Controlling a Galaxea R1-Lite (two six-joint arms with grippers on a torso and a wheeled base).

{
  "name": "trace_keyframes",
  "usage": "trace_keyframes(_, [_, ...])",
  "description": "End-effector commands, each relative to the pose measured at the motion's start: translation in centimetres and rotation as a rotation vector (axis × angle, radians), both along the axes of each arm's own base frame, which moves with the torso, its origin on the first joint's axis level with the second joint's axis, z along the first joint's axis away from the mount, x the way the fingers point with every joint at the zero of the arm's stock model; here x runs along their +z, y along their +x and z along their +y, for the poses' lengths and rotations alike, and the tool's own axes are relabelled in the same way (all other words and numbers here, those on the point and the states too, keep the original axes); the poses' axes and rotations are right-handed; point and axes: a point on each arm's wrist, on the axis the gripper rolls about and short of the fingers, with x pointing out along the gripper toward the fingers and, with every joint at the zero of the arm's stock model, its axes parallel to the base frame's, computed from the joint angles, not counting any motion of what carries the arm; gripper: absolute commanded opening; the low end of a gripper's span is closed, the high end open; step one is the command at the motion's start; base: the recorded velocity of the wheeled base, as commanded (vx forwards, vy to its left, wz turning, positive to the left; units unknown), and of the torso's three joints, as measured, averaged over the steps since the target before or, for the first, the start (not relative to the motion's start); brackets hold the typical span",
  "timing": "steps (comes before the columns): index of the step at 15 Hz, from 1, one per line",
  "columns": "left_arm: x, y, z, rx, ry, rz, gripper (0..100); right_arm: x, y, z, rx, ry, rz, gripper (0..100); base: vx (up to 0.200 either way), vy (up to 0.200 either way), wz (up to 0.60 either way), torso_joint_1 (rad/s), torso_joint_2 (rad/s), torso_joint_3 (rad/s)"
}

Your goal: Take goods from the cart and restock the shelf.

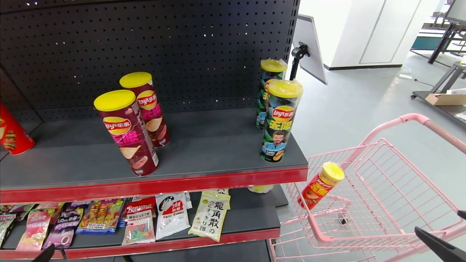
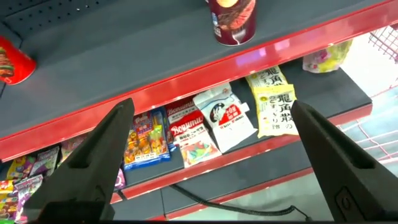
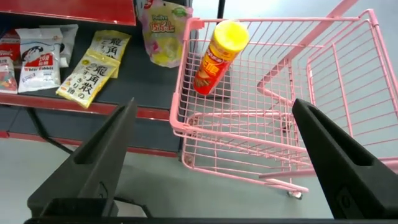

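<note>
Red can [image 1: 320, 186] leans inside the cart [image 1: 411, 117], against its wall nearest the shelf [image 1: 218, 142]; right gripper [image 3: 212, 109], jaws spread wide and empty near the cart, should enter from above and close squarely around mid-body; left gripper [image 2: 211, 109] jaws likewise parted, empty.

left end effector [image 2: 212, 104] and right end effector [image 3: 214, 102], jaws of each wide apart

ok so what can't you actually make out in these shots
- Head view: rear green can mostly hidden behind the front green can.
- Head view: red can at the shelf's left end cut by the left edge.
- Left wrist view: maroon can's upper part cut off by the top edge.
</note>
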Motion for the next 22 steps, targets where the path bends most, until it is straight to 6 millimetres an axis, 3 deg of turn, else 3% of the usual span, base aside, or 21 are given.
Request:
trace_keyframes(1, [0.0, -0.1, 0.0, 0.0, -0.002, -0.008, 100, 0.0, 0.1, 0.0, 0.0, 0.0, 0.004, 100, 0.0, 0.0, 0.0, 0.0, 0.0, 0.0])
trace_keyframes(7, [0.0, -0.1, 0.0, -0.004, 0.003, -0.004, 100, -0.1, 0.1, 0.0, 0.002, 0.0, 0.01, 100, 0.0, 0.0, -0.6, 0.005, 0.0, 0.002])
trace_keyframes(15, [-0.5, -0.6, 0.2, -0.005, 0.004, -0.023, 100, -0.3, 0.3, -0.1, -0.029, -0.007, 0.031, 100, 0.0, 0.0, 0.0, -0.008, 0.01, 0.012])
trace_keyframes(22, [-1.3, -1.4, 0.4, -0.012, 0.028, -0.052, 100, -0.5, 0.4, -0.1, -0.029, -0.008, 0.046, 100, 0.0, 0.0, 0.0, -0.138, 0.35, 0.203])
